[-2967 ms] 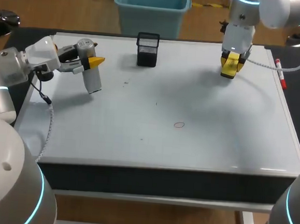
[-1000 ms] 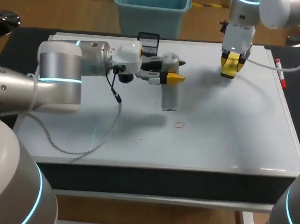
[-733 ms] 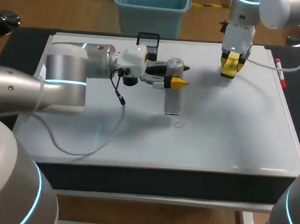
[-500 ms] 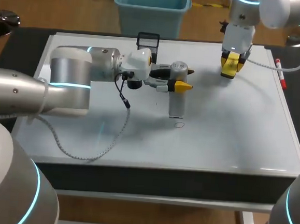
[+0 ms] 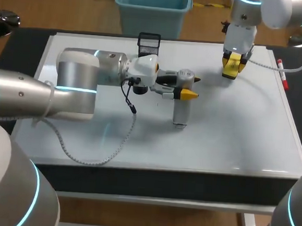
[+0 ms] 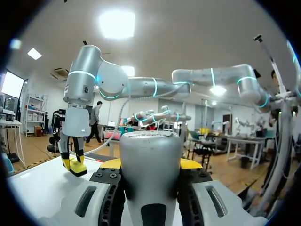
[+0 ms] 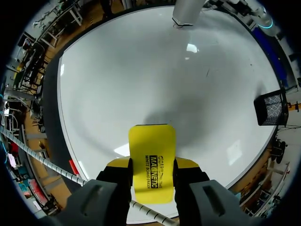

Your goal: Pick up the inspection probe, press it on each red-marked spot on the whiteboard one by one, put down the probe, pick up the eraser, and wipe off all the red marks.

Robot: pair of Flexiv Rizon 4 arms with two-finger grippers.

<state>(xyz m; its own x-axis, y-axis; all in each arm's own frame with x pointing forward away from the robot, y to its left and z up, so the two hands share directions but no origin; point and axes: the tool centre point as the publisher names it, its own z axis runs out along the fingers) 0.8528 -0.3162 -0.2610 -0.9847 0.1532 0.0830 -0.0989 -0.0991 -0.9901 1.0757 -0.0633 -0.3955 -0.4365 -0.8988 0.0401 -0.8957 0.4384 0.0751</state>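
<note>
Probe (image 5: 181,107): grey, rounded head uppermost. Stands upright near the middle of the whiteboard (image 5: 232,140), lower end down on the surface. What lies under that end is hidden.

Left gripper (image 5: 187,87): reaches in from the left across the whiteboard, fingers level. Jaws set as wide as the probe's upper body and closed on it, one yellow tip on each side. In the left wrist view the probe (image 6: 150,174) fills the gap of the gripper (image 6: 150,164).

Right gripper (image 5: 232,67): hangs over the far right part of the whiteboard, pointing down, well apart from the probe. Jaws clamped on the eraser (image 5: 230,71), a flat yellow block. In the right wrist view the eraser (image 7: 152,162) sits between the fingers of the gripper (image 7: 152,165), touched from both sides and sticking out past the tips. It is held above the whiteboard (image 7: 141,70), where its shadow falls.

Basket (image 5: 148,49): black wire mesh, upright at the whiteboard's far edge, just behind the left arm's wrist. Contents cannot be made out.

Marker (image 5: 281,72): red-capped, lying along the whiteboard's right edge, near the right gripper.

Cable (image 5: 103,151): grey, trailing from the left wrist in a loop over the near-left of the whiteboard.
</note>
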